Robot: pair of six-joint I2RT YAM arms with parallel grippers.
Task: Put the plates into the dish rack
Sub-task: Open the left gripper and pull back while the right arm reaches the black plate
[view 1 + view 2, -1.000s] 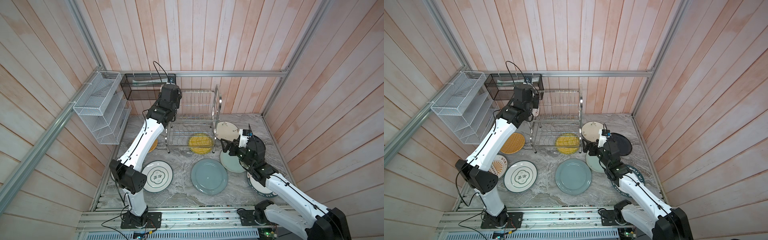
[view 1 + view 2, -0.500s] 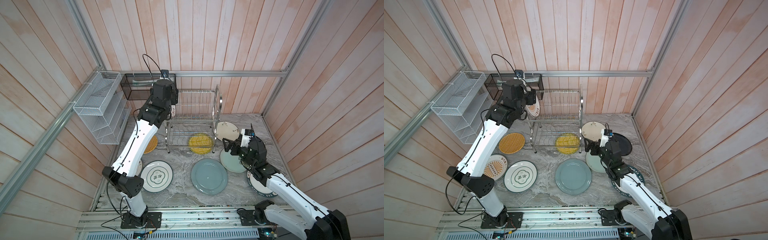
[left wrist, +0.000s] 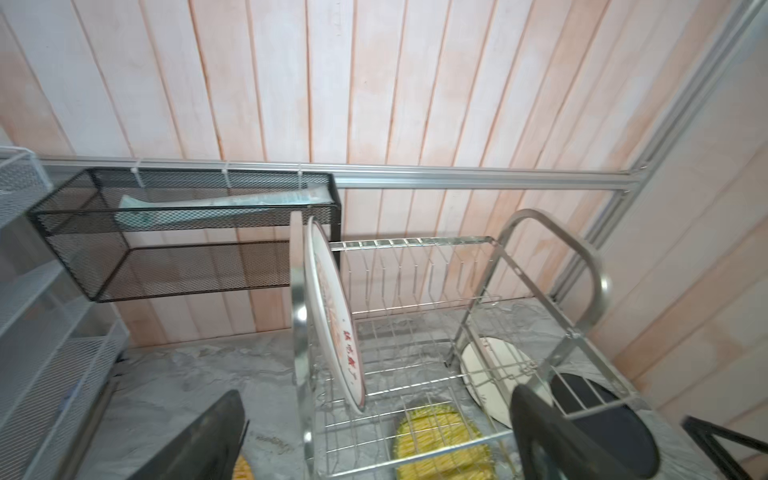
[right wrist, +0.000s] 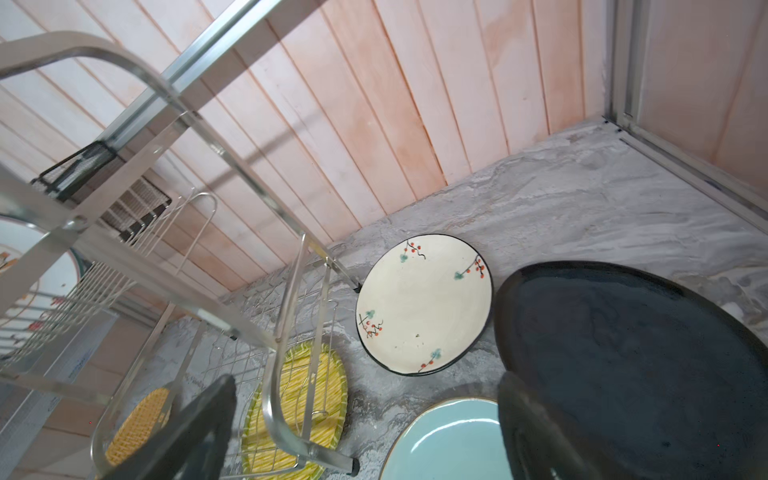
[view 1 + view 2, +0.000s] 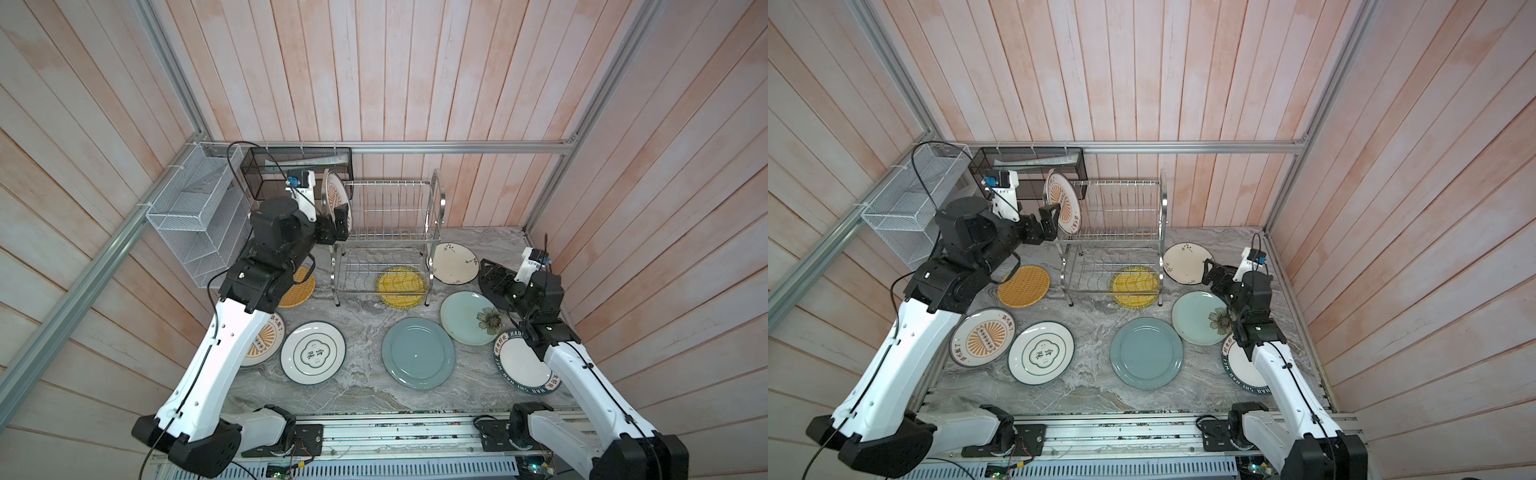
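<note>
L fingers (image 3: 199,440) wide beside sunburst plate (image 5: 1064,203) in dish rack (image 3: 597,284) top tier; backing out could clip rim & tip it. R fingers (image 4: 199,428) wide by black plate (image 4: 623,353).

At the left end of the rack (image 5: 390,237), on its upper tier, a plate (image 5: 332,191) stands on edge; another plate (image 5: 401,286) lies on the table (image 5: 361,307) beneath. Other plates (image 5: 417,353) lie in front and beside; a basket (image 5: 291,166) hangs behind

The grey marbled counter (image 5: 361,318) bears the dish rack (image 5: 390,237) at the back and, lying flat, a woven plate (image 5: 1023,286), a yellow plate (image 5: 401,286) beneath the rack, a cream plate (image 5: 455,264), black plate (image 4: 623,353), celadon plate (image 5: 465,316), grey-blue plate (image 5: 417,353), quatrefoil plate (image 5: 312,353), sunburst plate (image 5: 982,336) and lettered-rim plate (image 5: 521,361).
</note>
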